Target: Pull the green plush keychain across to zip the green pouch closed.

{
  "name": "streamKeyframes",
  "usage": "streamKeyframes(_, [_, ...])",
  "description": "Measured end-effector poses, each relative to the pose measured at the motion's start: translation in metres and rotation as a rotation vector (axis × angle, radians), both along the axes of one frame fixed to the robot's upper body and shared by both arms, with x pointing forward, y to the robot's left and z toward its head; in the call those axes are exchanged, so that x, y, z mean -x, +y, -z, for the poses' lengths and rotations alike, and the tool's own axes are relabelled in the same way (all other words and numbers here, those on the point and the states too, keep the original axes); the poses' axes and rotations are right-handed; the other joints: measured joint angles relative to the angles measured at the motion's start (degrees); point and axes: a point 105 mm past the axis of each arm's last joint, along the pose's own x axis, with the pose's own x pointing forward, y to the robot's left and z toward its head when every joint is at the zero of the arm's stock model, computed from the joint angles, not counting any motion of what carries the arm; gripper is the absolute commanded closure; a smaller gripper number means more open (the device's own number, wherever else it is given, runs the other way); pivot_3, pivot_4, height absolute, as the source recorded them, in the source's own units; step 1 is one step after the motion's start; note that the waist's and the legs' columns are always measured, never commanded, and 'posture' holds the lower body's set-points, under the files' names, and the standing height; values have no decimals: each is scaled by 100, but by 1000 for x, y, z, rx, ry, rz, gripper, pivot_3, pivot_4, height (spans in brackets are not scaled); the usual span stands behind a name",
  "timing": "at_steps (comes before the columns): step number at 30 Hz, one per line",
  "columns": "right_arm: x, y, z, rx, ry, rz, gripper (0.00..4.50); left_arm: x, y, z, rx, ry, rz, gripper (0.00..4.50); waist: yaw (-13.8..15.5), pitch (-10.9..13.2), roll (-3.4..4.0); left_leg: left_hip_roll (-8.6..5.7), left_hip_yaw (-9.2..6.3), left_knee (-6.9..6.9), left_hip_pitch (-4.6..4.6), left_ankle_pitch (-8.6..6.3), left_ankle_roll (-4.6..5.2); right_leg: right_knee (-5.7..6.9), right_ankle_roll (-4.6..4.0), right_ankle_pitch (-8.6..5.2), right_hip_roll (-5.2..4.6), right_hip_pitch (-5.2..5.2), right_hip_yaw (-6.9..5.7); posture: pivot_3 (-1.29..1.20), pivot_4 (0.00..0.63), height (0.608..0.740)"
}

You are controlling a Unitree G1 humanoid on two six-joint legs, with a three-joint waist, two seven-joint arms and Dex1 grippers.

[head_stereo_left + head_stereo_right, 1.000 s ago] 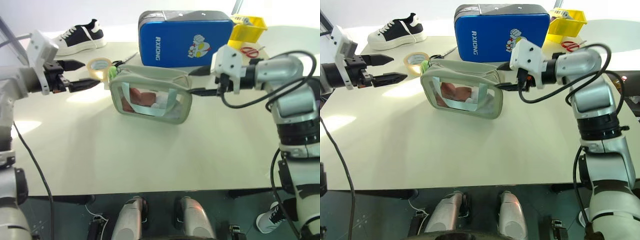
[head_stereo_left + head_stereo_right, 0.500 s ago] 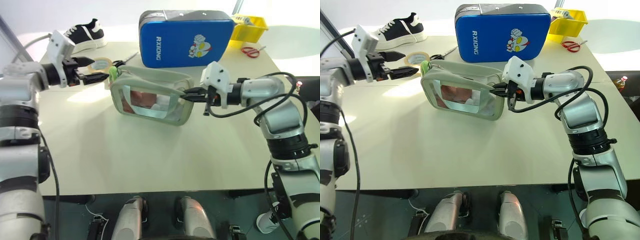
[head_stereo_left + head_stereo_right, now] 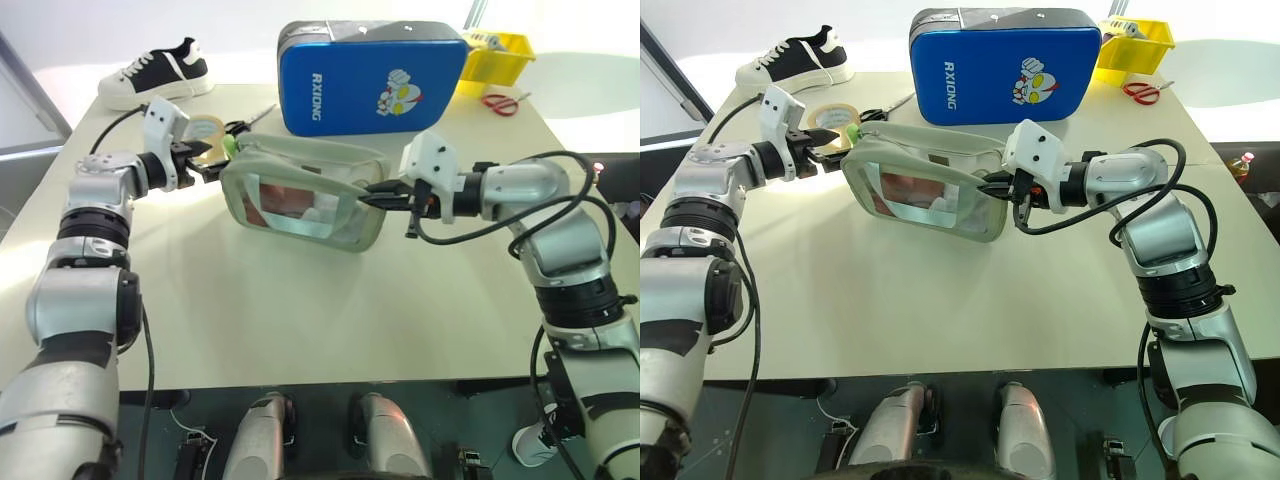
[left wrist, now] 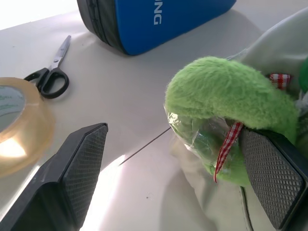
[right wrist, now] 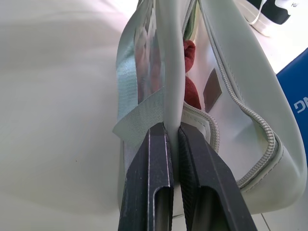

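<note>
The green pouch [image 3: 300, 195] stands on the table, its clear window showing pink-white contents, its top gaping. The green plush keychain [image 3: 227, 146] hangs at the pouch's left end. My left gripper [image 3: 205, 160] is open right beside it. In the left wrist view the green plush keychain [image 4: 226, 96] lies between the fingers [image 4: 82, 163], close against one pad. My right gripper [image 3: 372, 195] is shut on the pouch's right end. In the right wrist view the fingers [image 5: 156, 159] pinch the pouch's rim [image 5: 168, 72].
A blue hard case [image 3: 370, 75] stands just behind the pouch. A tape roll [image 3: 200, 130] and black scissors [image 3: 245, 122] lie behind the left gripper. A sneaker [image 3: 155, 72] sits at the far left, a yellow bin [image 3: 495, 55] and red scissors [image 3: 500, 102] at the far right.
My left gripper has moved right and down, from well clear of the pouch up to the keychain. My right gripper has shut on the pouch's right end.
</note>
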Motion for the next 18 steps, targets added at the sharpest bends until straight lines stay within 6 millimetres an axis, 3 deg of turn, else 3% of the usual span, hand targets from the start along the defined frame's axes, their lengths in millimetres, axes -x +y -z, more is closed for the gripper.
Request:
streamKeyframes(2, [0,0,0,0,0,1,4500,0,-6,-2,18,-1,29,1303,6,0,0,0,0,0,0,0,0,0,0,0,0,0,0,0,150,740])
streamKeyframes(8, [2,3,0,-1,0,-5,4500,2,-12,-6,62,4,73,4414,-3,0,0,0,0,0,0,0,1,1,0,0,0,0,0,0,150,740])
streamKeyframes(18, [1,4,0,-7,-2,-7,4500,7,10,-24,69,-44,31,4414,-11,0,0,1,0,0,-1,0,1,3,0,0,0,-2,0,0,150,740])
